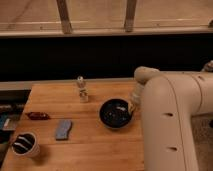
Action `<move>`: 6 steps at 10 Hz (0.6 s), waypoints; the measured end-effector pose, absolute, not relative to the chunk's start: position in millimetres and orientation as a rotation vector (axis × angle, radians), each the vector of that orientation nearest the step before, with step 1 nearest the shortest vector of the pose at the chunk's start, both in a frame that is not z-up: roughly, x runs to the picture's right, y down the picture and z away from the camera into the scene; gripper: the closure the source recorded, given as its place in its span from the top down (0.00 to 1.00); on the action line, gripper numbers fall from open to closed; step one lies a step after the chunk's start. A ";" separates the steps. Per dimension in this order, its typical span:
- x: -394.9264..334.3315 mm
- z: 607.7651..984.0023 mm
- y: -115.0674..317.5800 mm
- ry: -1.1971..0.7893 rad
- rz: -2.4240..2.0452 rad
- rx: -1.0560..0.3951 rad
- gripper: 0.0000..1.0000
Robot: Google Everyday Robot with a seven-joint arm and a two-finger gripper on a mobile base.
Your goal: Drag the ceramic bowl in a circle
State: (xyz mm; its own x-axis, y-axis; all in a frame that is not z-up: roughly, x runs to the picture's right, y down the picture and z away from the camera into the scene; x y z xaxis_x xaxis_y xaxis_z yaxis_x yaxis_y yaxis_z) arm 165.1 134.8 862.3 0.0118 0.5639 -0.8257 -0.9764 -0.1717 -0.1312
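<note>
The ceramic bowl (115, 115) is wide, shallow and glossy black. It sits on the wooden table (90, 150), right of the middle and near the right edge. My gripper (131, 107) reaches down from the big white arm (170, 115) on the right and sits at the bowl's right rim. The arm covers the table's right edge.
A small bottle (82, 90) stands behind and to the left of the bowl. A blue-grey sponge (63, 129) and a red object (37, 115) lie further left. A white cup with a dark inside (25, 144) stands at the front left corner. A dark wall runs behind the table.
</note>
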 end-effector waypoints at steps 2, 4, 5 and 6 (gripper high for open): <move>158.8 874.2 100.8 0.544 1.527 -0.918 0.00; 133.5 887.0 85.2 0.503 1.488 -0.933 0.00; 105.5 892.1 81.0 0.482 1.438 -0.949 0.00; 88.5 893.2 81.1 0.471 1.405 -0.958 0.00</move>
